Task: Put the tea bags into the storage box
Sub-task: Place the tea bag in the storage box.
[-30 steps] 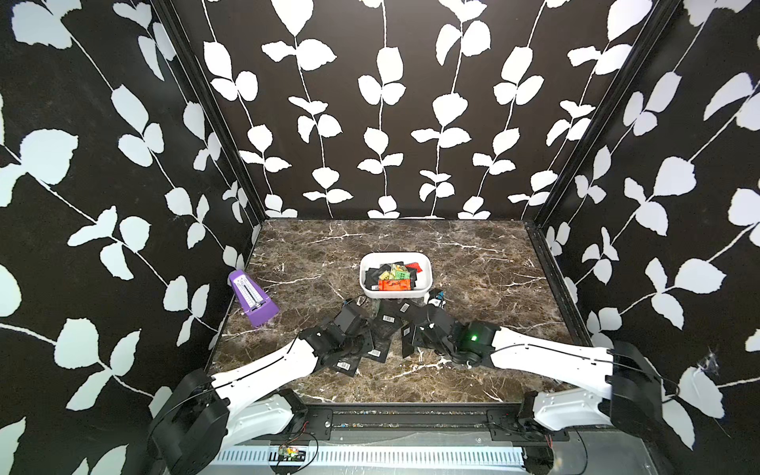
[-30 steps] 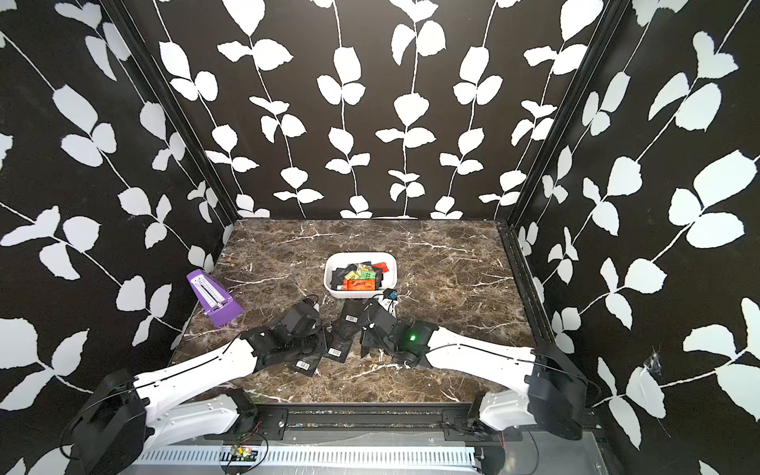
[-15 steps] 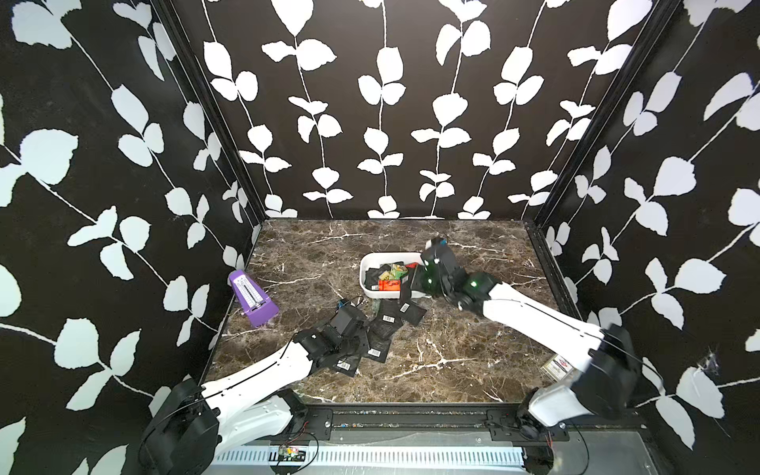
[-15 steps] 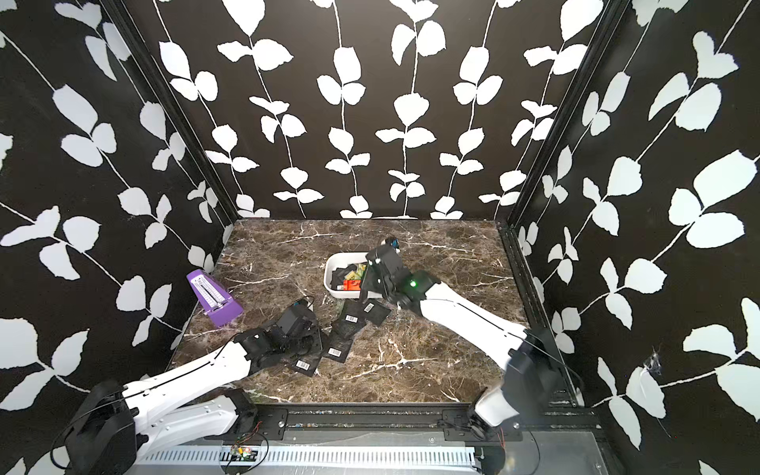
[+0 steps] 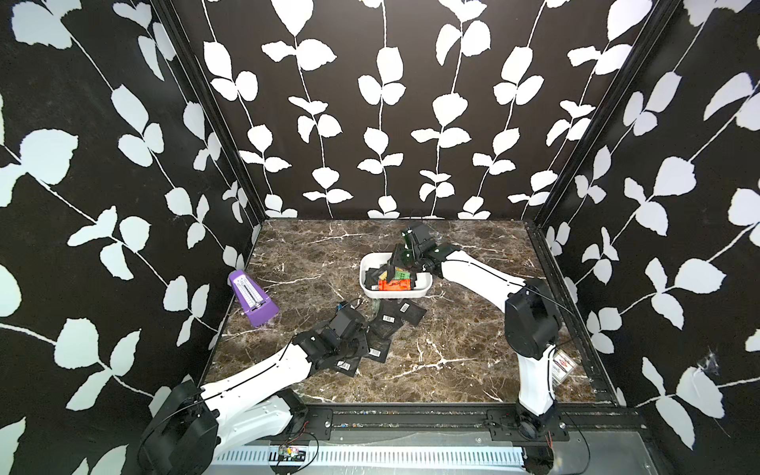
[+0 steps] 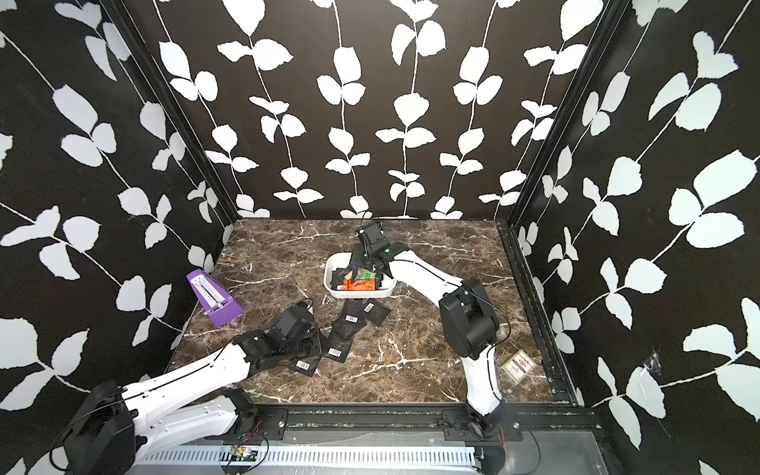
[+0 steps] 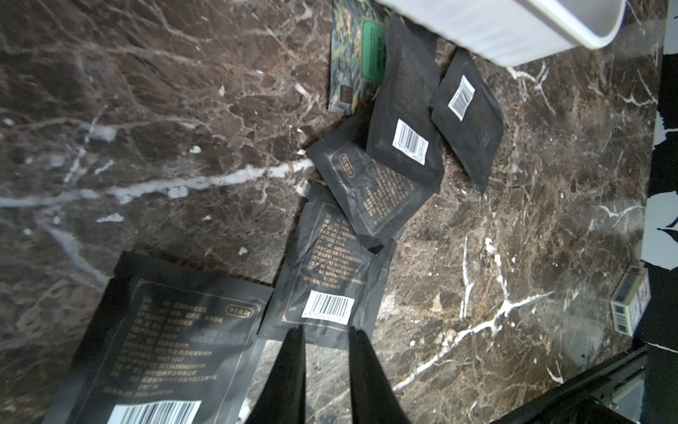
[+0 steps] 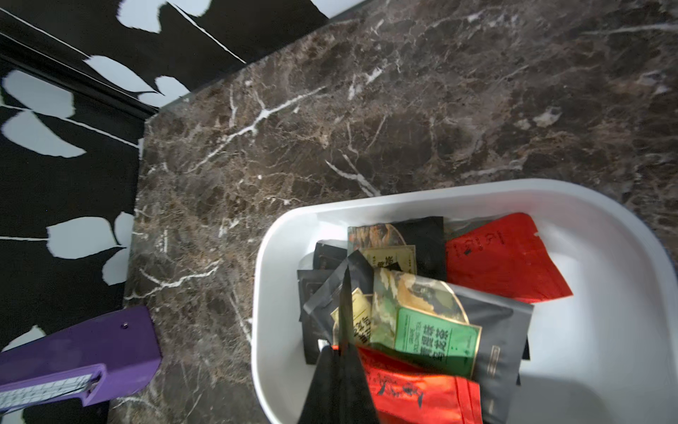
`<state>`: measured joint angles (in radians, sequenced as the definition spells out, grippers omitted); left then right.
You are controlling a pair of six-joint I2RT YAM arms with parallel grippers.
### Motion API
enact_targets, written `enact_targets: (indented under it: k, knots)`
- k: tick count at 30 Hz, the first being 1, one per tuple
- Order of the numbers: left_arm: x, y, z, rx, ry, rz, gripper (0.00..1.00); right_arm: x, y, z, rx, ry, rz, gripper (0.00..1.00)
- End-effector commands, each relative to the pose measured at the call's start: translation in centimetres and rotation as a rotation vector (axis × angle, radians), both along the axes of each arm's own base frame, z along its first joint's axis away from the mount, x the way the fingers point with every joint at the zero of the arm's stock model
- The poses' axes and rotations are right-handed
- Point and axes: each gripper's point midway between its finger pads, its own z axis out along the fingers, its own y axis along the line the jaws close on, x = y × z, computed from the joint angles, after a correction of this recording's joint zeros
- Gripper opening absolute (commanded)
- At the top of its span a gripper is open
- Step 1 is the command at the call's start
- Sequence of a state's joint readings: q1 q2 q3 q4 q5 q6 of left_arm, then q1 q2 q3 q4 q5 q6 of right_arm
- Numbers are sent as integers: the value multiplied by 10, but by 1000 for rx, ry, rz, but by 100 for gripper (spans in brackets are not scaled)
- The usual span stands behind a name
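Tea bags [image 5: 395,325] mid-transfer: 1 black sachet [image 8: 326,293] hung over the storage box [image 5: 395,293], and about 6 lay loose on the marble surface [image 5: 452,349].

The right gripper [image 8: 339,354] was clamped on that sachet above the box's pile, near the surface's middle. The sachet was edge-on and blurred, so the pinch was judged rather than clearly seen. A good drop meant lowering inside the white walls before letting go, over bare floor, so nothing slid off the heap. The left gripper [image 7: 324,330], jaws slightly apart and empty, hovered at the edge of a barcoded sachet [image 7: 330,279] between the box and the front edge. That sachet overlapped a neighbour, so pinching 1 free corner and lifting straight up looked safest.
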<state>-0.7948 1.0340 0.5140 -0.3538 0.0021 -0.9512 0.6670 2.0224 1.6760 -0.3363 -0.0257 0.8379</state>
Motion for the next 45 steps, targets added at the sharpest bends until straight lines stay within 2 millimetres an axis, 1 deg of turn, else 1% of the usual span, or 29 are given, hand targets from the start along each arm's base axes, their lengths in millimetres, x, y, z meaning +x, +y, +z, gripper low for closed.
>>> enact_targets:
  k: [1,2,3,6,7,8,11,13,15,18,22,23,26,30,34,38,40,45]
  knots:
    - [-4,2,-3,-6,13,0,20,8,-9,14,-5,-17,-7,0]
    - [-3,2,-1,-7,11,0,20,7,-16,13,-11,-12,-14,1]
    - [-3,2,-1,-6,10,-2,19,6,-22,14,-17,-13,-19,6]
    - [-2,1,0,-10,9,1,18,-1,-42,25,-40,-31,-32,33]
    - [-2,0,1,-15,8,3,18,-6,-48,29,-54,-36,-32,38]
    - [-1,-1,2,-20,8,6,17,-10,-55,36,-68,-47,-34,40]
    - [1,-4,2,-25,12,6,16,-29,-70,54,-64,-75,-31,42]
    - [3,-3,0,-10,19,10,14,-48,-75,59,-28,-65,-23,42]
    - [4,-3,-2,4,29,9,11,-73,-80,61,12,-48,-16,43]
    - [8,-7,-3,4,40,4,9,-114,-80,44,68,-14,-13,45]
    - [16,-18,0,-33,22,-2,7,-160,-74,17,112,29,-15,48]
    - [20,-19,0,-39,16,6,7,-171,-73,8,115,42,-19,48]
    - [29,-22,-2,-53,20,22,6,-193,-73,-15,129,60,-47,48]
    - [44,-28,-2,-64,13,34,4,-208,-62,-39,160,86,-56,48]
    - [57,-33,-5,-51,4,43,2,-213,-43,-55,176,109,-47,48]
    - [68,-38,-7,-54,-8,51,1,-210,-29,-66,197,116,-58,47]
    - [80,-30,-8,-44,-17,89,0,-208,-24,-71,188,117,-60,47]
    - [90,-28,-13,-18,-23,103,0,-201,-19,-84,141,113,-65,46]
